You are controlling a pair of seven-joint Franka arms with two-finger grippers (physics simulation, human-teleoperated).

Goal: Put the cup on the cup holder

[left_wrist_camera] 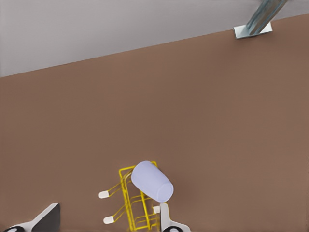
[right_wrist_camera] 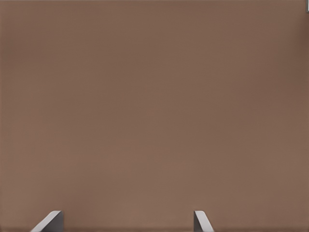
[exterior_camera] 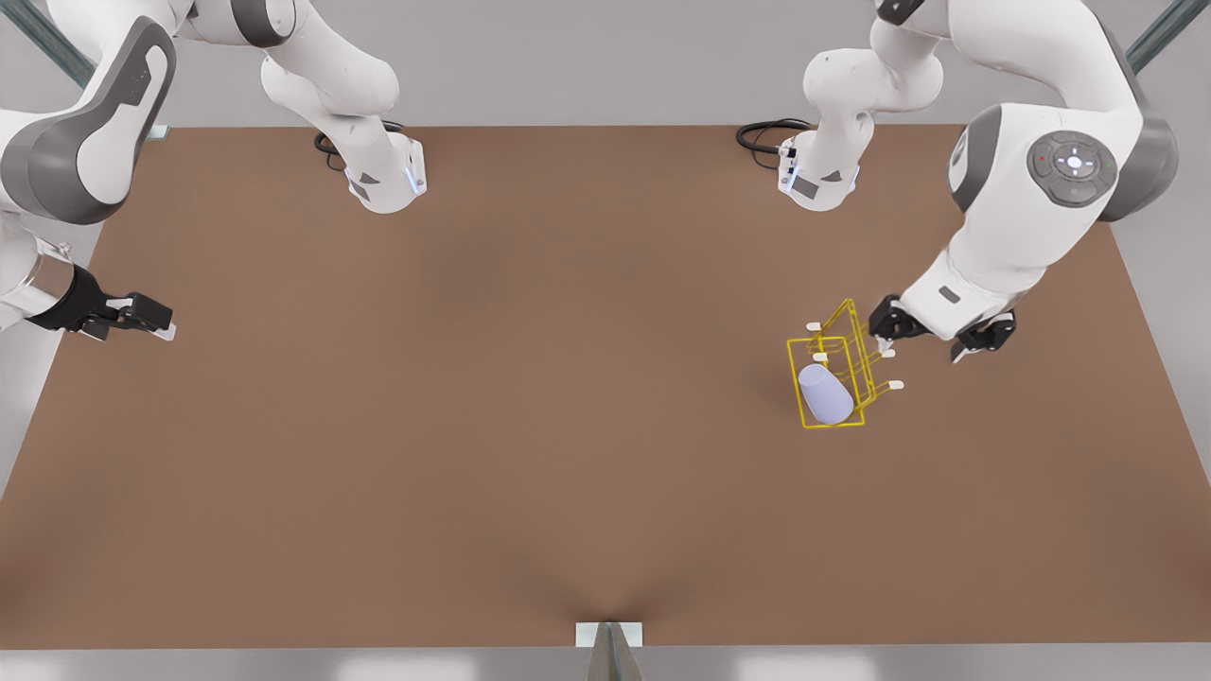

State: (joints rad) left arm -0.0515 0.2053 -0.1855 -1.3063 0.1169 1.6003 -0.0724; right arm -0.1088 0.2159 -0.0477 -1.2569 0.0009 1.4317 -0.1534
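At center-right of the front view, the cup (exterior_camera: 825,394) sits tilted on the cup holder (exterior_camera: 833,369), the left gripper (exterior_camera: 937,342) wide open beside it; the right gripper (exterior_camera: 142,320), open too, waits far off.

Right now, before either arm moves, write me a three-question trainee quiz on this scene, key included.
1. True or false: the left pincer grips the small lavender-blue tapered cup.
2. Where is the cup? A) tilted on the yellow thin-wire cup holder B) lying apart from the holder C) in the right pincer
3. Fill in: the right pincer, waiting at the front view's left, is ____.
Key: 1 false; 2 A; 3 open.
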